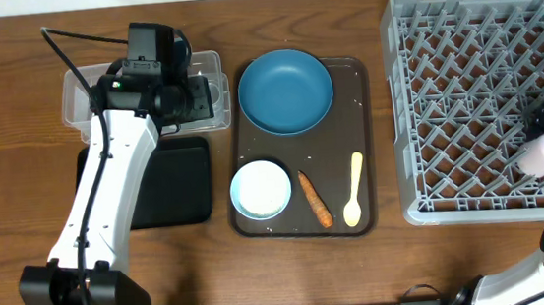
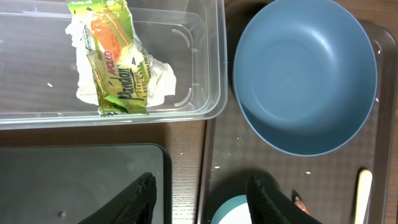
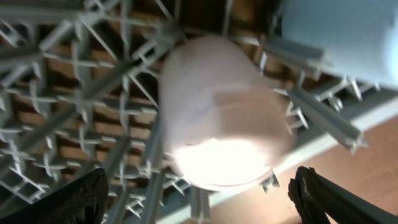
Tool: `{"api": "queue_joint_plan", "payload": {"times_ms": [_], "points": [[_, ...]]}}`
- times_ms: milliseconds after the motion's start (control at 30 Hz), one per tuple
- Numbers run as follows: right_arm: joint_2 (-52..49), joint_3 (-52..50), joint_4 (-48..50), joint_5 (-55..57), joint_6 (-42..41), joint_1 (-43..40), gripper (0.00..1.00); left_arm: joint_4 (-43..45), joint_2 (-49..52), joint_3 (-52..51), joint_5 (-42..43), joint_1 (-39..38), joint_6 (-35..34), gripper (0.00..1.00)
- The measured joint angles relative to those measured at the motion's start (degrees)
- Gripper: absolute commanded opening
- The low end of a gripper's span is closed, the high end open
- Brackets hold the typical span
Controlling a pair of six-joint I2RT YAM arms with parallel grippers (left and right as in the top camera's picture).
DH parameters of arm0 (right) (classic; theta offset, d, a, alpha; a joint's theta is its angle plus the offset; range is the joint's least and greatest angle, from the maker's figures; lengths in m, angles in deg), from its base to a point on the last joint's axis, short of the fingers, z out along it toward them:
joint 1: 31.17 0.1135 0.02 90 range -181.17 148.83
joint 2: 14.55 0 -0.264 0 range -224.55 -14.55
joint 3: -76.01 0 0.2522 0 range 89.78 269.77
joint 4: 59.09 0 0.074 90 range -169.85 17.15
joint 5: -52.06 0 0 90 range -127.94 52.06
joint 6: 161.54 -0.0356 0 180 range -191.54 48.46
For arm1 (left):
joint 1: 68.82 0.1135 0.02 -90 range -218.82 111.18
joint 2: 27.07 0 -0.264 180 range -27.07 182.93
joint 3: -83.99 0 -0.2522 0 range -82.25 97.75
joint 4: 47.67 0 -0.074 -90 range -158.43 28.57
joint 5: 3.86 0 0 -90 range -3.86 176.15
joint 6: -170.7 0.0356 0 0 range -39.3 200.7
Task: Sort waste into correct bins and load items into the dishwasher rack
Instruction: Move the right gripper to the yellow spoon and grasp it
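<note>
At rack's (image 1: 473, 76) near-right corner, pink cup (image 3: 221, 112) lies on its side on the grid; right hand (image 3: 202, 196) is spread wide, not touching it. Well left of rack, left hand (image 2: 202, 199) is half-open, empty, by clear tub (image 2: 211, 74) w/ wrapper (image 2: 115, 56) + tissue (image 2: 158, 78).

**Materials and finishes**

The worktop (image 1: 10, 87) is seen as grained wood. The tub (image 2: 214, 93) is made of clear glossy plastic, the wrapper (image 2: 115, 56) of shiny film, the tissue (image 2: 163, 81) of crumpled paper, the rack (image 1: 405, 111) of matt grey plastic.
</note>
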Motion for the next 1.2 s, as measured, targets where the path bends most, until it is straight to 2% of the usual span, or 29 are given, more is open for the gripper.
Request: {"api": "queue_joint_plan", "payload": {"times_ms": [400, 633, 900, 1200], "points": [[0.28, 1.20, 0.72, -4.35, 0.02, 0.00, 0.90, 0.00, 0.00, 0.00, 0.00, 0.00, -0.02, 0.50], [5.95, 3.91, 4.72, -18.97, 5.81, 3.10, 0.89, -0.22, 0.00, 0.00, 0.00, 0.00, -0.02, 0.50], [9.53, 4.96, 5.22, -26.51, 10.29, 20.26, 0.88, -0.55, 0.00, 0.00, -0.02, 0.00, -0.02, 0.50], [5.14, 4.81, 2.40, -20.09, 7.63, 43.95, 0.89, -0.66, 0.00, 0.00, -0.04, 0.00, -0.02, 0.50]]}}
